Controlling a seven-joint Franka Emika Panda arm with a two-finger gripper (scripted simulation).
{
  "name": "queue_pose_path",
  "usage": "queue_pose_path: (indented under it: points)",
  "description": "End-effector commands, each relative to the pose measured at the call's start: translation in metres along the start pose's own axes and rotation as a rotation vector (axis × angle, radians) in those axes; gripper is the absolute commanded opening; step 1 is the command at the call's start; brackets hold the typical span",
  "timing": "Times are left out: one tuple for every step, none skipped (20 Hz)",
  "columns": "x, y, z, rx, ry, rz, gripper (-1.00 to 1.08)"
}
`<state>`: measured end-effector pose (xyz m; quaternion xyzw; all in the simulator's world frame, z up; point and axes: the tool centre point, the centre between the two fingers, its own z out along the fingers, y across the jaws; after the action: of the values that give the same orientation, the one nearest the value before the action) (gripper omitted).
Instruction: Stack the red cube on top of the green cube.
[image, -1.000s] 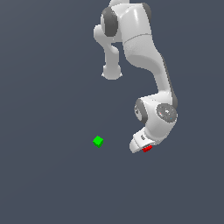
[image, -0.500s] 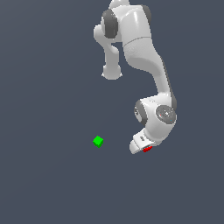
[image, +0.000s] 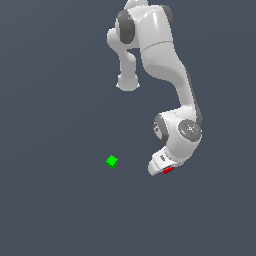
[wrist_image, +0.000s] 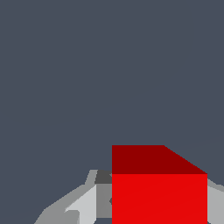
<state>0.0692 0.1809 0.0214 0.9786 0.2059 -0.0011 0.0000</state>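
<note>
Red cube (wrist_image: 159, 192) seen at close range in the wrist view, flanked by grey finger (wrist_image: 83, 202) on one side and a sliver of another at the opposite edge. The gripper (image: 165, 167) therefore straddles the cube; whether its jaws press the cube's faces or merely stand beside them cannot be told, since the contact line is hidden. In the exterior view only a thin red strip (image: 168, 170) shows beneath the white hand. Landmark: green cube (image: 112, 161), alone on the dark grey floor (image: 55, 210). The red cube and gripper lie well apart from it, toward the exterior view's right and slightly lower in that view; the arm (image: 165, 60) rises behind them. Step in hand, judged from this arrangement: the grasp of the red cube, stacking not yet begun. Next move, as a judgement: a firm closure, a lift clear of the floor, a transfer toward the green cube, and careful centring above it before release, because both cubes are small.
</note>
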Motion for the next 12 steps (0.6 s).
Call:
queue_pose_path:
  points:
    - [0.000,0.000,-0.006,0.000,0.002,0.000,-1.00]
    - [0.000,0.000,-0.010,0.000,0.002,0.000,-1.00]
    - [0.000,0.000,-0.014,0.000,0.002,0.000,-1.00]
    - [0.000,0.000,-0.019,0.000,0.002,0.000,-1.00]
    - [0.000,0.000,-0.025,0.000,0.002,0.000,-1.00]
    - [0.000,0.000,-0.032,0.000,0.002,0.000,-1.00]
    - [-0.001,0.000,-0.039,0.000,0.002,0.000,-1.00]
    - [-0.001,0.000,-0.047,0.000,0.002,0.000,-1.00]
    - [-0.001,0.000,-0.055,0.000,0.002,0.000,-1.00]
    - [-0.001,0.000,-0.063,-0.001,0.002,0.000,-1.00]
    - [-0.001,0.000,-0.069,-0.001,0.002,0.000,-1.00]
    - [-0.001,0.000,-0.075,-0.001,0.002,0.000,-1.00]
